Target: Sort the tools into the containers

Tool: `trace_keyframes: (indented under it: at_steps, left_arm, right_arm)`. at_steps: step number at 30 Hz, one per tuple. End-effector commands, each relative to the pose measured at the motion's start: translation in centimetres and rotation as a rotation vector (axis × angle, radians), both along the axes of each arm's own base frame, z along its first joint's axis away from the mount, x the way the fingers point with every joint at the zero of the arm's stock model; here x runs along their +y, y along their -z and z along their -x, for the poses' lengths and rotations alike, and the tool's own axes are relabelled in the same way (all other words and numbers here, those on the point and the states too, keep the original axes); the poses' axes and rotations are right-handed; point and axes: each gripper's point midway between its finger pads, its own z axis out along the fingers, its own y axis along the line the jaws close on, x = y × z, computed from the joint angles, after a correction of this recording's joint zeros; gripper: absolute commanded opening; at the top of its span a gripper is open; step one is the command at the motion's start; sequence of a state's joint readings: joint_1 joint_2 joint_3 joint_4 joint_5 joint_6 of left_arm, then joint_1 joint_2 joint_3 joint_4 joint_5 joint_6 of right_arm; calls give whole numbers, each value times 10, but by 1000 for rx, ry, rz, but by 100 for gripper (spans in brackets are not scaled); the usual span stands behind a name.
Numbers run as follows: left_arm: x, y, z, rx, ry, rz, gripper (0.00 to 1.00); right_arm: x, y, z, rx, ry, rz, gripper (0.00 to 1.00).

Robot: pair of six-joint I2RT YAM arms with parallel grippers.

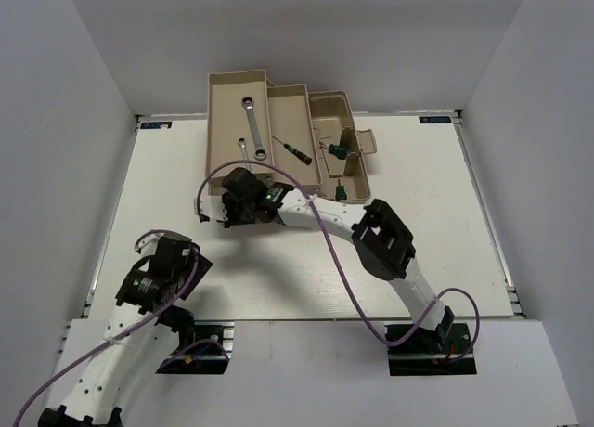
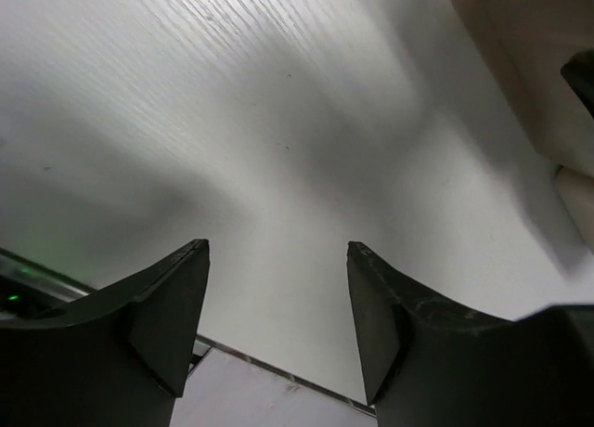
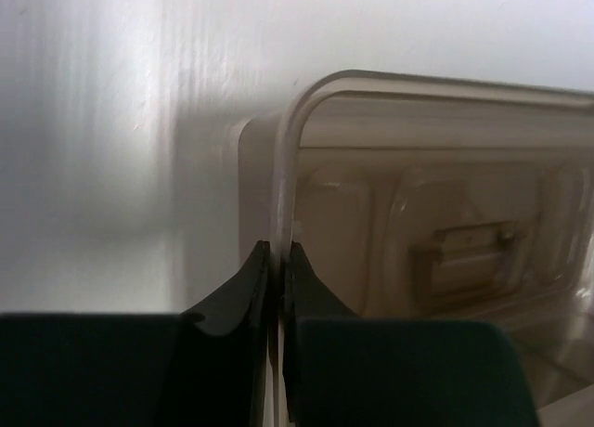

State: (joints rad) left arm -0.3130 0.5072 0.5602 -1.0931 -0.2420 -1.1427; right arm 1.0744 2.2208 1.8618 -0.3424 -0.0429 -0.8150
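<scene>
The fold-out toolbox stands at the table's far middle. Its left tray (image 1: 229, 121) holds a long silver wrench (image 1: 252, 125) and a short one (image 1: 243, 147). A thin screwdriver (image 1: 295, 150) lies in the middle tray (image 1: 299, 111). Two green-handled screwdrivers (image 1: 336, 149) (image 1: 341, 191) sit in the right compartment (image 1: 357, 172). My right gripper (image 1: 234, 204) (image 3: 277, 251) is at the left tray's near end, shut on the rim of the beige toolbox (image 3: 278, 148). My left gripper (image 1: 160, 260) (image 2: 278, 260) hangs open over bare table at the near left, holding nothing.
The right arm's elbow (image 1: 385, 237) stretches across the middle of the table (image 1: 418, 195). A purple cable (image 1: 325, 232) loops over it. In the left wrist view the table's edge (image 2: 241, 353) runs under the fingers and a beige tray wall (image 2: 529, 65) shows at upper right.
</scene>
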Motion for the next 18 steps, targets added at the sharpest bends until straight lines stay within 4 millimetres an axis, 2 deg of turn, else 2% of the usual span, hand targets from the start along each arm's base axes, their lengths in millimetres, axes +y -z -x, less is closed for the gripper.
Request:
trace_keyframes:
  at_steps: [1, 2, 3, 4, 6, 7, 8, 9, 10, 11, 12, 13, 14, 15, 16, 18]
  left_arm:
    - [-21, -6, -24, -89, 16, 106, 71]
    - [-26, -2, -26, -72, 31, 123, 71]
    - [-31, 2, -33, -88, 40, 139, 71]
    - [-35, 5, -37, -87, 48, 151, 71]
    - [-43, 22, -39, -42, 60, 174, 71]
    - [-47, 22, -50, -75, 63, 196, 69]
    - [-52, 31, -49, -60, 80, 218, 69]
    - [-56, 34, -53, -65, 89, 230, 68]
    - [-59, 41, -56, -49, 92, 248, 68]
    - [-62, 40, -66, -80, 96, 256, 66]
    - [-66, 40, -69, -79, 96, 274, 66]
    - [-67, 42, -73, -77, 94, 284, 65]
    - [-71, 44, -81, -86, 101, 294, 65]
    - [-72, 42, -89, -104, 100, 305, 65]
    - [-79, 38, -94, -125, 122, 333, 65]
    - [-85, 34, -117, -193, 137, 377, 65]
  right_arm:
    - [-18, -68, -8, -64, 57, -60, 0]
    - [-19, -76, -7, -43, 53, -86, 0]
    - [-18, -108, -5, -26, 81, -150, 0]
    - [-22, -116, -6, -14, 95, -159, 0]
    - [-26, -160, -5, 3, 124, -248, 0]
    - [-27, -179, 0, 27, 117, -292, 0]
    - [-34, -193, 2, 36, 116, -317, 0]
    - [-38, -199, 2, 56, 127, -338, 0]
    - [-42, -204, 13, 105, 109, -357, 0]
    - [-48, -208, 15, 117, 112, -368, 0]
    - [-57, -232, 20, 105, 109, -417, 0]
    - [-60, -220, 26, 158, 114, -410, 0]
    - [-61, -222, 32, 178, 96, -420, 0]
    - [-69, -234, 38, 207, 70, -454, 0]
    - [-74, -234, 45, 220, 49, -464, 0]
    - [-86, -212, 69, 310, -36, -438, 0]
